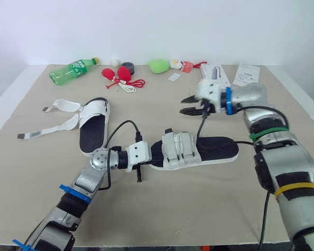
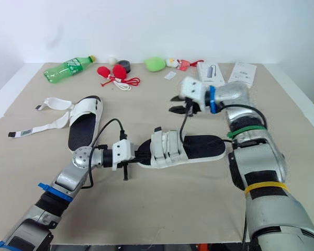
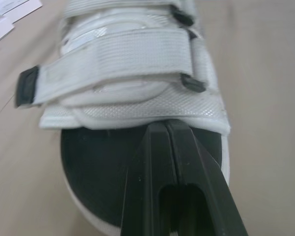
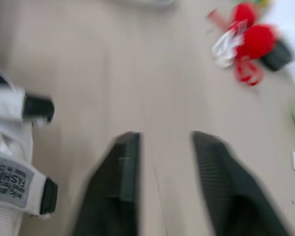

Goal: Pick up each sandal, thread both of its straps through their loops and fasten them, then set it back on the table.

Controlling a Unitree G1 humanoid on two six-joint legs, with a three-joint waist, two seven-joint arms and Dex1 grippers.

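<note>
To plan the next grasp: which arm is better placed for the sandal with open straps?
Probably left: the unfastened sandal lies leftward, nearer the left gripper; the right gripper hovers farther away.

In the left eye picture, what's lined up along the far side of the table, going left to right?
green bottle → red pompoms → green lump → red tag → white box → paper leaflet
</note>
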